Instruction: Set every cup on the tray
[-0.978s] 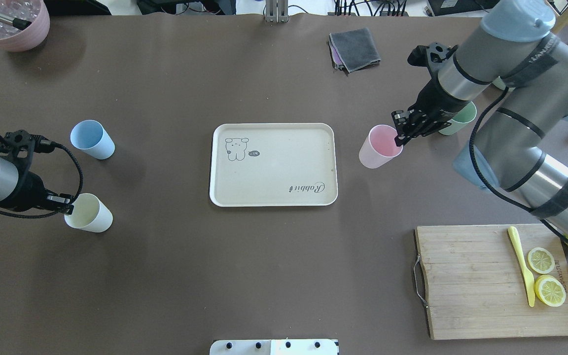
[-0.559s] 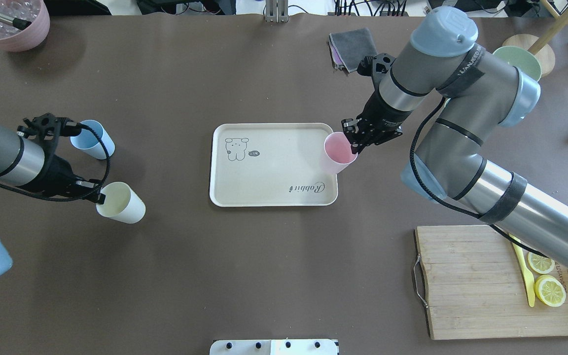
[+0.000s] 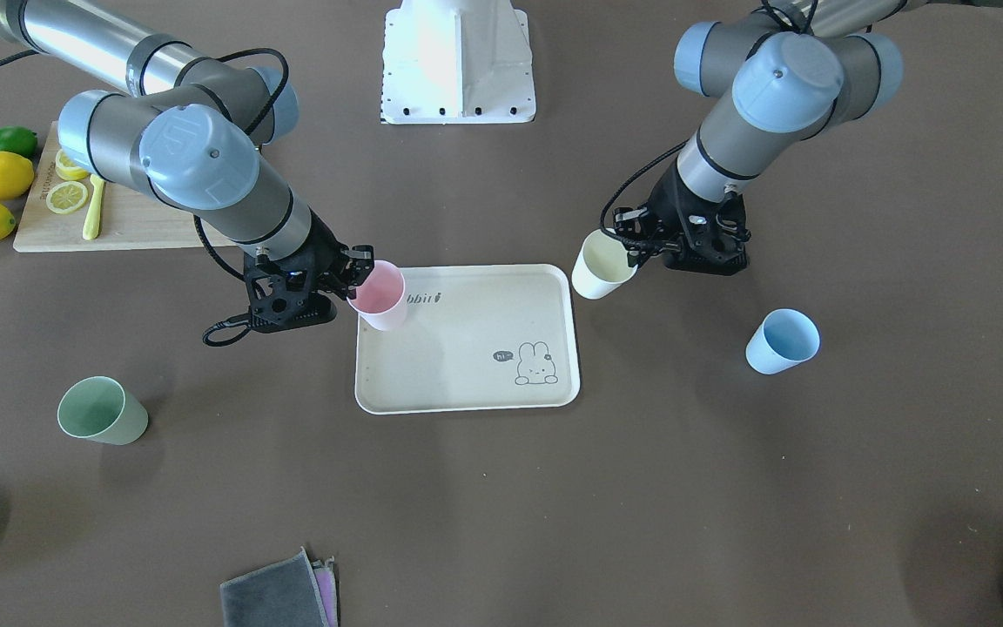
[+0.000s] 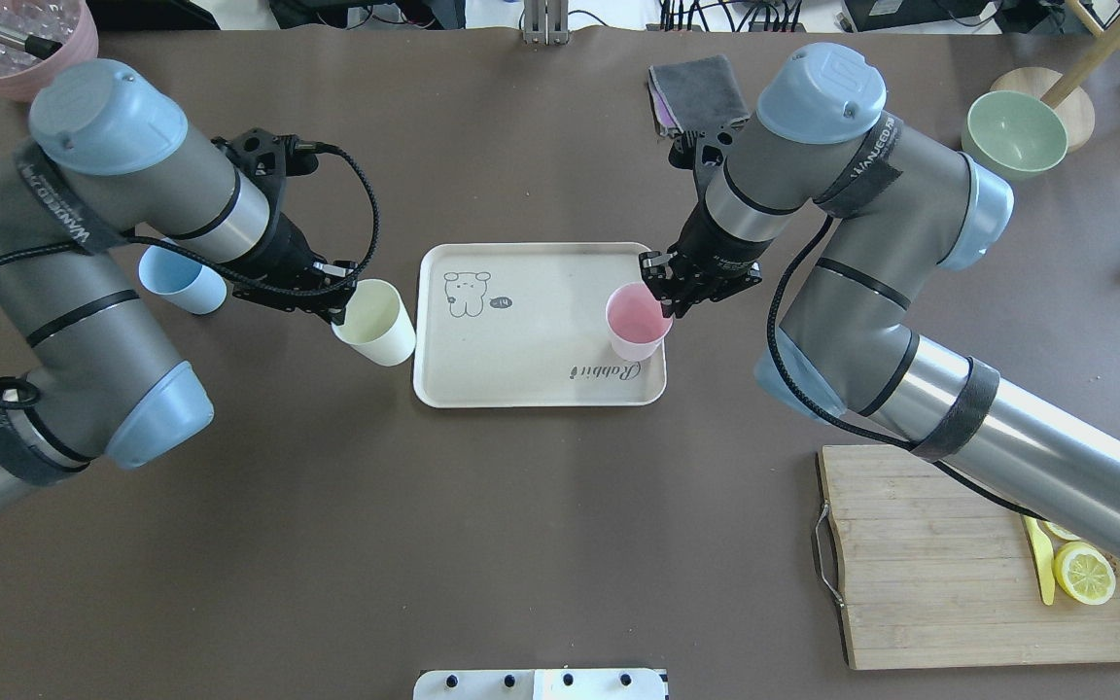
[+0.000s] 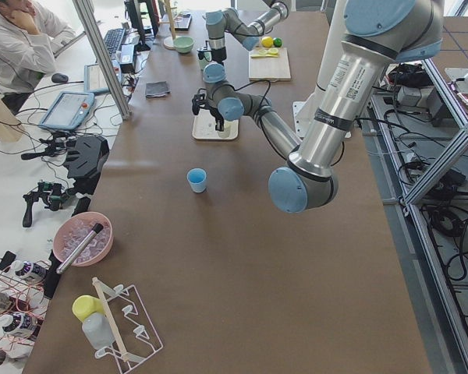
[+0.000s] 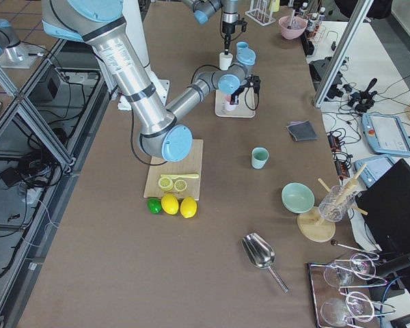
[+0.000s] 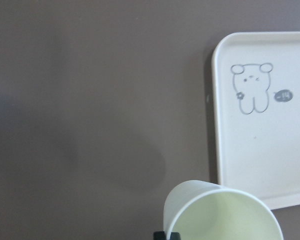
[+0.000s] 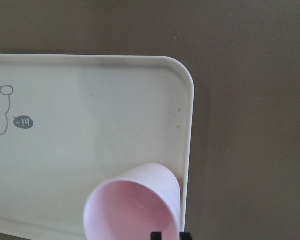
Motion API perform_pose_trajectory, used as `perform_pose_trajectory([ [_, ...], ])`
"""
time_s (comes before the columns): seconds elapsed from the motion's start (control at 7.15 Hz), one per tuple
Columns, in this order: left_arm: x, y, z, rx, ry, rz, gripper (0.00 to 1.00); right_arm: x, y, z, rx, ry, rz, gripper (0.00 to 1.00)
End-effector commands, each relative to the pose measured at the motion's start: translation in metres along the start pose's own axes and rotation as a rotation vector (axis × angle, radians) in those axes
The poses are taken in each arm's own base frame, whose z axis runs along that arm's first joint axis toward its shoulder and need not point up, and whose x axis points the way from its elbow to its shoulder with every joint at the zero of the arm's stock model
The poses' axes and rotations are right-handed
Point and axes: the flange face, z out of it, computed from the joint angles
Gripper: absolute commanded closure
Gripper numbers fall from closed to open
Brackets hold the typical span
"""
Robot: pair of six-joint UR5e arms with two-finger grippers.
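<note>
1. My dial is the overhead view, with the tray (image 4: 531, 374) at the centre and 12 o'clock pointing away from my base.
2. My right gripper (image 4: 659, 297) is opening around the rim of the pink cup (image 4: 636, 326), one finger inside and one outside. A second ago this cup hung over the table (image 4: 521, 544) out at 3 o'clock, right at the tray's edge. Now it is upright inside the tray's 3 o'clock edge. I cannot tell whether its base touches the tray yet.
3. My left gripper (image 4: 336, 303) pinches the rim of the cream cup (image 4: 377, 323) the same way. That cup has come in from far out at 8 o'clock to just beside the tray's 9 o'clock rim, not yet over it.
4. The blue cup (image 3: 782, 340) at 9 o'clock and the green cup (image 3: 101, 409) at about 2 o'clock stand on the table where they were, well apart from the tray.
5. As I judge it, the pink cup is just being released and two are untouched. My right side should need only to finish letting go. My left must clear the rim first.
</note>
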Motion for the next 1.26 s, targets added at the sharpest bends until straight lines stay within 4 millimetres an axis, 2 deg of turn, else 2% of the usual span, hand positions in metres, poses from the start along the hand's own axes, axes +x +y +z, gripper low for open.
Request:
perform_pose_trajectory([
  [0.0, 0.034, -0.002, 0.023, 0.016, -0.022, -0.02, 1.0, 0.025, -0.026, -0.042, 0.028, -0.027, 0.04, 0.0],
  [0.14, 0.049, -0.006, 0.029, 0.016, -0.022, -0.024, 1.0, 0.077, -0.053, -0.08, 0.033, -0.045, 0.045, 0.0],
  [0.28, 0.054, 0.0, 0.038, 0.023, -0.033, -0.033, 1.0, 0.152, -0.071, -0.098, 0.057, -0.009, -0.005, 0.0],
  [0.42, 0.06, 0.005, 0.043, 0.027, -0.037, -0.03, 1.0, 0.205, -0.094, -0.109, 0.072, 0.029, -0.027, 0.0],
  [0.56, 0.066, 0.007, 0.043, 0.027, -0.031, -0.062, 0.86, 0.256, -0.115, -0.121, 0.087, 0.069, -0.013, 0.0],
  [0.7, 0.071, 0.01, 0.045, 0.023, -0.028, -0.062, 0.45, 0.296, -0.128, -0.118, 0.078, 0.116, -0.051, 0.0],
  [0.84, 0.072, 0.009, 0.043, 0.033, -0.028, -0.058, 0.03, 0.315, -0.131, -0.107, 0.073, 0.15, -0.036, 0.0],
  [0.98, 0.073, 0.009, 0.041, 0.036, -0.029, -0.059, 0.02, 0.314, -0.125, -0.091, 0.054, 0.159, -0.041, 0.0],
  [1.12, 0.065, -0.002, 0.032, 0.053, -0.032, -0.067, 0.02, 0.318, -0.113, -0.067, 0.021, 0.17, -0.042, 0.0],
])
